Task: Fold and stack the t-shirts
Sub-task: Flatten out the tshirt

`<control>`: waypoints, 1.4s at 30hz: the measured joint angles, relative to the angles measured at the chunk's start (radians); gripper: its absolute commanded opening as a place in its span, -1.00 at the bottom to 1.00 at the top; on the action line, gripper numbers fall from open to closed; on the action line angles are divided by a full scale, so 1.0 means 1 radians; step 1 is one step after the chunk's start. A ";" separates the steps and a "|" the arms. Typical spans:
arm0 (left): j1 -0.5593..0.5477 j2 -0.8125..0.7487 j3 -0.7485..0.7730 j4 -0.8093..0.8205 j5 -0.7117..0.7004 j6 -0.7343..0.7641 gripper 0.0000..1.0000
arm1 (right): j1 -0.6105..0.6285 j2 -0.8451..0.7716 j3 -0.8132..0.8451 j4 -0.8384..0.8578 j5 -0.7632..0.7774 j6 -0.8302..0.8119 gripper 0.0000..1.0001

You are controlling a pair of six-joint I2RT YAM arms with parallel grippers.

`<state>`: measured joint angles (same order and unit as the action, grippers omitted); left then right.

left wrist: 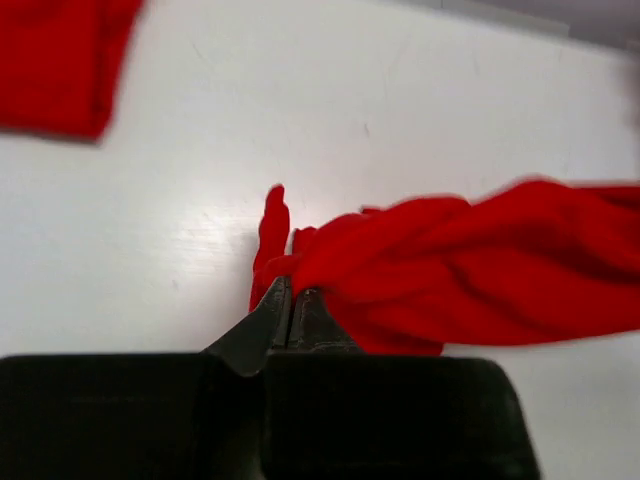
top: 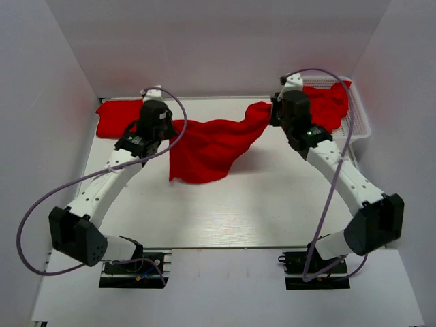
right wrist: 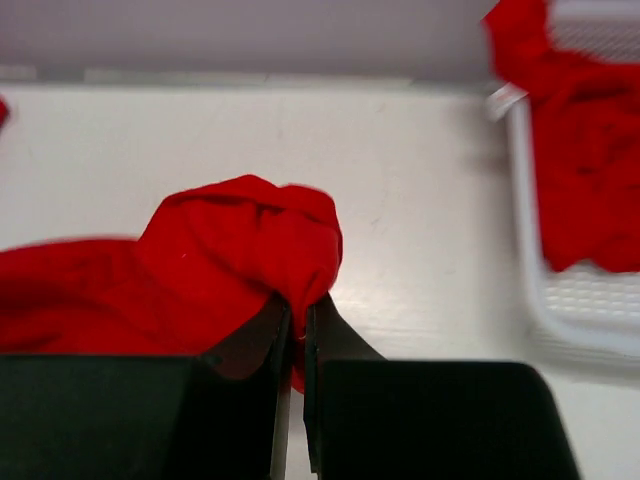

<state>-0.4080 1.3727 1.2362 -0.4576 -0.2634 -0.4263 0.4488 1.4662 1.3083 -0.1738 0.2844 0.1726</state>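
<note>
A bright red t-shirt (top: 211, 146) hangs stretched between my two grippers above the table's middle, sagging down to the surface. My left gripper (top: 169, 128) is shut on its left end (left wrist: 300, 255). My right gripper (top: 272, 112) is shut on its right end (right wrist: 270, 240). Another red t-shirt (top: 116, 117) lies flat at the far left, partly hidden behind my left wrist; it shows at the top left of the left wrist view (left wrist: 55, 60). More red t-shirts (top: 330, 102) lie crumpled in the basket at the far right.
A white plastic mesh basket (top: 360, 122) stands at the far right edge and shows in the right wrist view (right wrist: 560, 310). White walls enclose the white table (top: 238, 211) at the back and sides.
</note>
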 measured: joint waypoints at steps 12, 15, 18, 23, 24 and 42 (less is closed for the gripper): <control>0.000 -0.160 0.255 -0.066 -0.298 0.135 -1.00 | -0.021 -0.256 0.089 0.050 0.386 -0.085 -1.00; -0.005 -0.199 0.306 -0.056 -0.300 0.177 -1.00 | -0.018 -0.309 0.117 0.051 0.416 -0.112 -1.00; -0.010 -0.242 0.338 -0.026 -0.252 0.230 -1.00 | -0.012 -0.360 0.160 0.047 0.416 -0.138 -1.00; -0.013 -0.296 0.388 -0.001 -0.072 0.331 -1.00 | -0.011 -0.430 0.276 -0.006 0.380 -0.177 -1.00; -0.014 -0.306 0.399 0.002 -0.012 0.352 -1.00 | -0.011 -0.441 0.306 -0.019 0.371 -0.183 -1.00; -0.006 -0.231 0.350 0.029 0.256 0.347 -1.00 | -0.019 -0.491 0.156 0.026 0.624 -0.194 -1.00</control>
<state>-0.4145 1.1419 1.5860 -0.4286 -0.0074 -0.0792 0.4297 0.9752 1.4639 -0.1482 0.9085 -0.0212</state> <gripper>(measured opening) 0.025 0.071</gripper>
